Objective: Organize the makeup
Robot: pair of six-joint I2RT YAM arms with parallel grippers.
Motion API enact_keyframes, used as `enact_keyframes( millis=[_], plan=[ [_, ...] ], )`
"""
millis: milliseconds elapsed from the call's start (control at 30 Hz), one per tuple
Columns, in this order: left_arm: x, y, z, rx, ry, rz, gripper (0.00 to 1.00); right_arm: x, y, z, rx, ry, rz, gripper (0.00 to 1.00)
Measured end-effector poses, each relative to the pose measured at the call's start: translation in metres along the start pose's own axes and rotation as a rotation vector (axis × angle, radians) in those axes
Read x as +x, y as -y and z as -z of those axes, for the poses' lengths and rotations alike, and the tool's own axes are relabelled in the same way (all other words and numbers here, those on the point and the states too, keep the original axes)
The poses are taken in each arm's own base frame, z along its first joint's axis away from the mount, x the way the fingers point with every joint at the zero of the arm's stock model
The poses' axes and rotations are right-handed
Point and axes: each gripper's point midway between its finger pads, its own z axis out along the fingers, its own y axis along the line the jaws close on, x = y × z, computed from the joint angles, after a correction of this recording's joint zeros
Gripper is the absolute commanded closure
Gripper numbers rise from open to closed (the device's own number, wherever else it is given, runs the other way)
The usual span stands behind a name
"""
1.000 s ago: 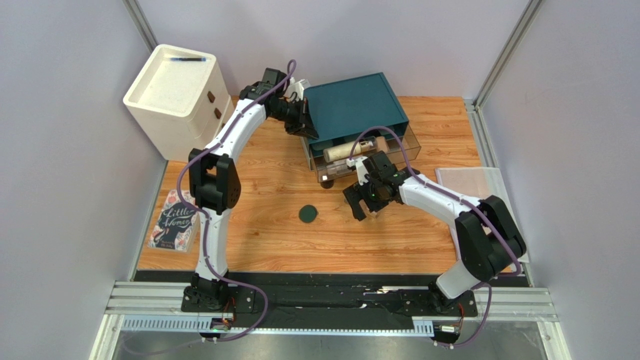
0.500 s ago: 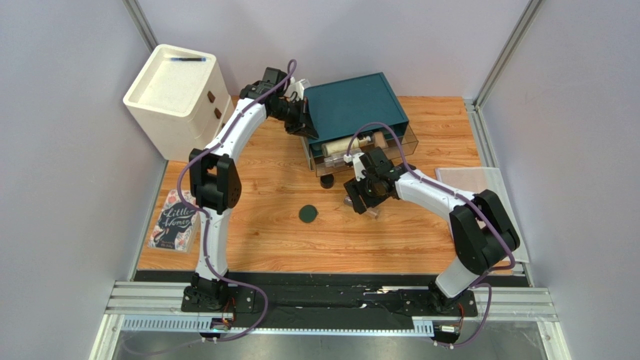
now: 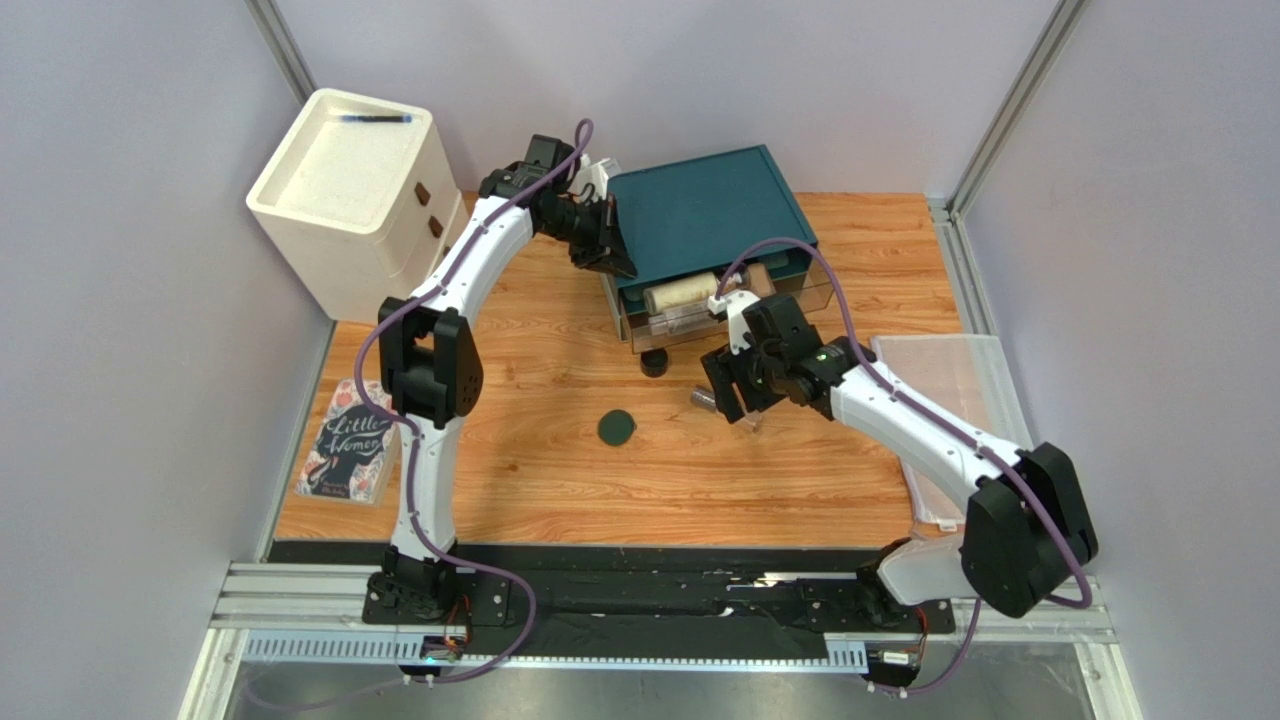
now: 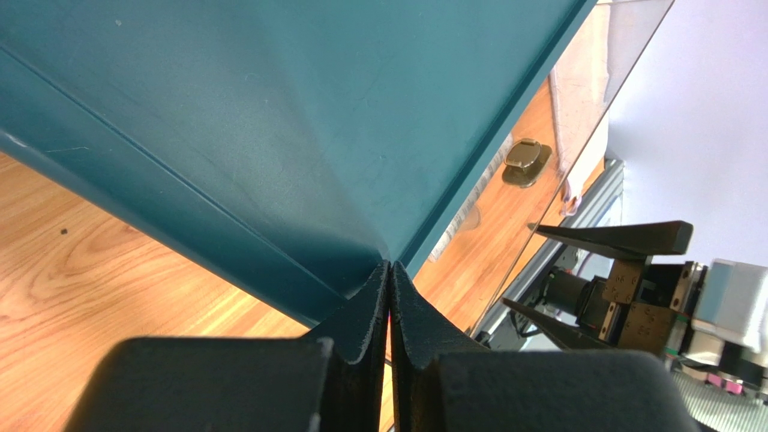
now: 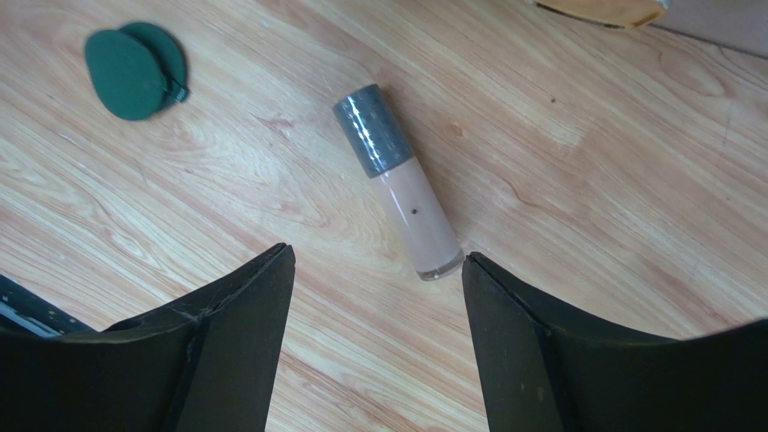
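A beige tube with a grey cap [image 5: 401,193] lies on the wooden table, also seen as a small tube [image 3: 700,399] in the top view. My right gripper [image 5: 377,261] hovers open just above the tube's bottom end, holding nothing; in the top view the right gripper [image 3: 736,399] sits beside it. A flat dark-green compact [image 3: 616,429] lies to the left, and a small black jar [image 3: 654,362] stands by the drawer front. A cream bottle [image 3: 684,296] lies in the clear drawer under the teal box [image 3: 706,210]. My left gripper [image 4: 389,267] is shut, its tips against the box's corner.
A white drawer unit [image 3: 353,180] stands at the back left. A pink-covered book [image 3: 349,438] lies at the table's left edge. A clear plastic sheet [image 3: 939,375] lies at the right edge. A gold-coloured object [image 5: 599,9] shows at the top of the right wrist view.
My right arm's elbow has swung out to the right and its wrist has turned over the tube; its jaws stand a bit narrower. The left arm has not moved.
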Motion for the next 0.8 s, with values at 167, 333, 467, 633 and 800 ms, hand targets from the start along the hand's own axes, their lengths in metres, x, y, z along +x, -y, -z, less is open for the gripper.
enact_keyframes(
  millis=[167, 333, 467, 633, 800],
  plan=[
    [0.0, 0.0, 0.0, 0.002, -0.001, 0.0, 0.92, 0.008, -0.004, -0.007, -0.035, 0.026, -0.08, 0.27],
    [0.0, 0.0, 0.0, 0.004, -0.001, 0.0, 0.92, 0.048, 0.005, -0.018, -0.029, -0.01, -0.2, 0.25],
    [0.0, 0.0, 0.0, 0.006, -0.001, 0.001, 0.92, 0.059, 0.018, -0.018, -0.013, 0.033, -0.302, 0.25],
    [0.001, -0.001, -0.001, 0.013, -0.004, 0.005, 0.92, 0.057, 0.029, -0.021, 0.005, 0.083, -0.358, 0.24],
    [0.001, -0.001, -0.001, 0.025, -0.003, 0.004, 0.92, 0.042, 0.03, -0.023, -0.006, 0.146, -0.349, 0.24]
  ],
)
